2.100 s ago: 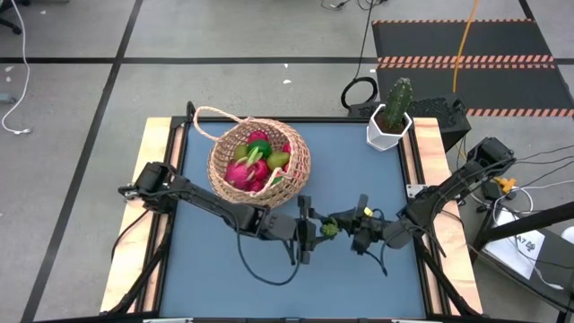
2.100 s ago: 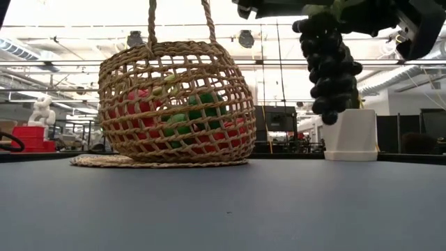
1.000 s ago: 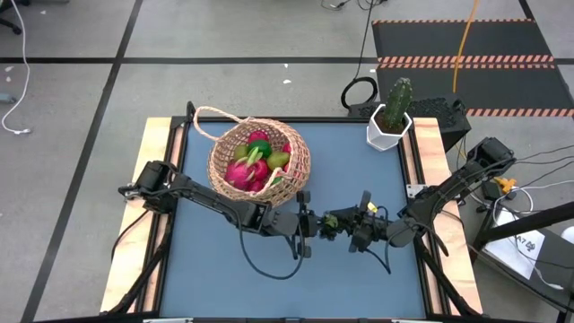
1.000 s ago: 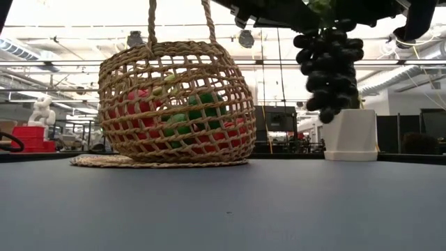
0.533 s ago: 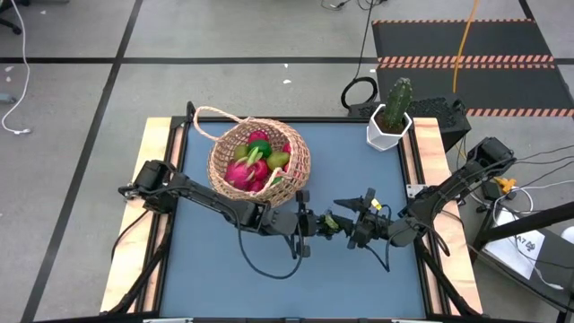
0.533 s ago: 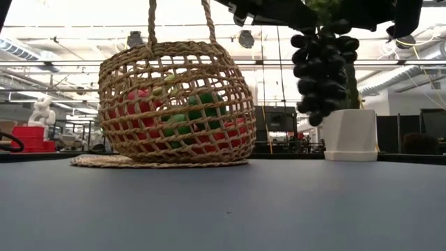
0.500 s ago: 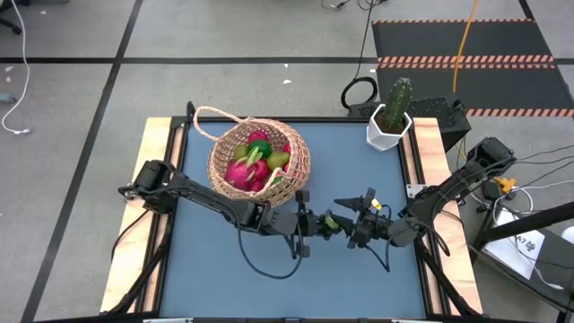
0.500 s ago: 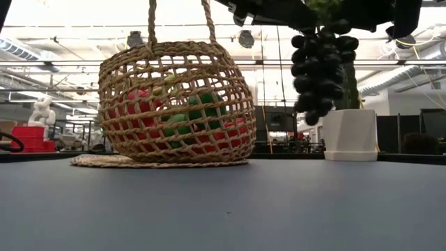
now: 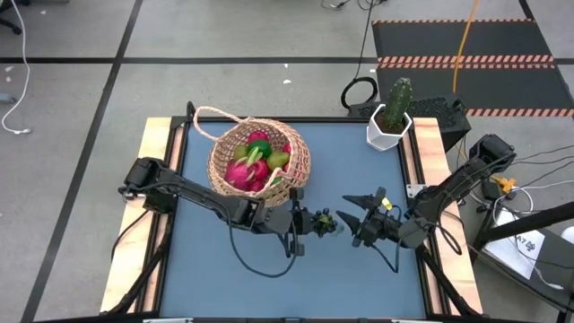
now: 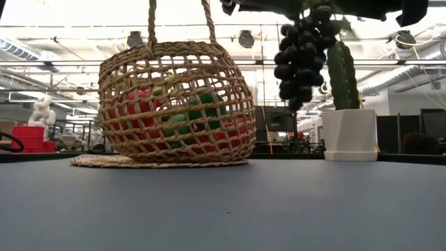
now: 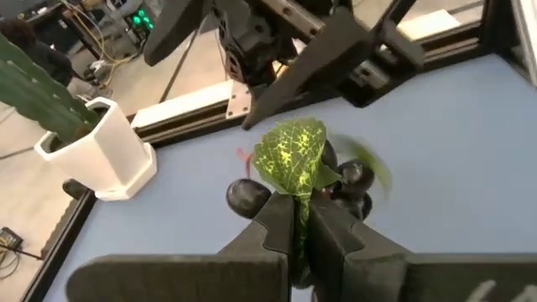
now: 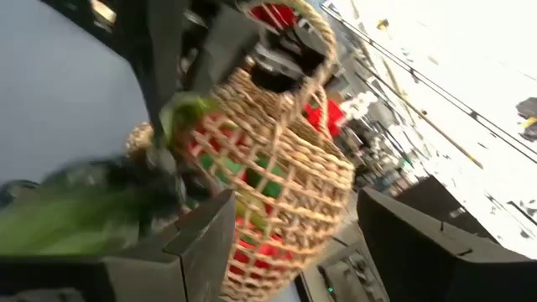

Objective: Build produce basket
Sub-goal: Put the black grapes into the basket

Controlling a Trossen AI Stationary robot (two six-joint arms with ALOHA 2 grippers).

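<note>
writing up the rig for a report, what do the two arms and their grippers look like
Both arms are dark, near-black jointed links with loose black cables looping along them. The left gripper has flat, blocky dark jaws. The right gripper has pointed dark jaws and a small yellow marking behind them.

- Worktop [image 9: 215, 269]: you have a blue mat over it, with pale wooden strips down both long sides.
- Cactus [image 9: 398, 97]: green, upright in a white pot [image 9: 387, 133], at your far right corner of the worktop. From table height the pot [image 10: 350, 135] stands right of centre, the cactus [image 10: 341, 73] rising from it.
- Black ribbed floor mat [image 9: 471, 45]: beyond the worktop on your right, edged in orange-striped tape, with a yellow cable [image 9: 461, 45] across it.
- Coiled black cable [image 9: 359, 92]: on the floor, just beyond the pot.
- White cable [image 9: 20, 81]: trailing over the grey floor, far left.
- Room behind, from table height: red crates [image 10: 28, 137] with a white figure [image 10: 41, 111] above, far left.
</note>
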